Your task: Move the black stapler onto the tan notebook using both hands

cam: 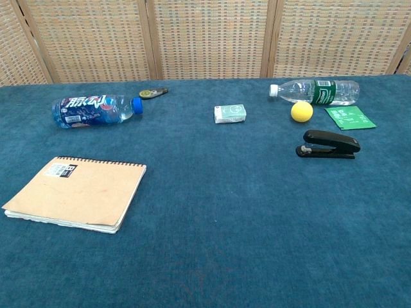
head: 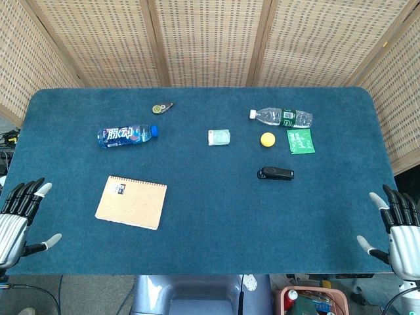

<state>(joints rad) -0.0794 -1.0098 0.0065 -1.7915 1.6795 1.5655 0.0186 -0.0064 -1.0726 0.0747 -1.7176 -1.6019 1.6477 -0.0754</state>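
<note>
My left robot hand and my right robot hand hover above the near corners of the blue table, each released, fingers spread and holding nothing; only the head view shows them. The black stapler lies flat on the cloth, ahead of my right robot hand and inward from it, well apart from its fingers. The tan notebook lies closed, spiral edge away from me, ahead of my left robot hand and inward, nearer to it than the stapler is to my right. Beyond the stapler sit a yellow ball, a green card and a clear water bottle on its side. Further out from my left robot hand lies a blue drink bottle, with a small white packet near the table's middle. A woven screen stands behind the far edge.
</note>
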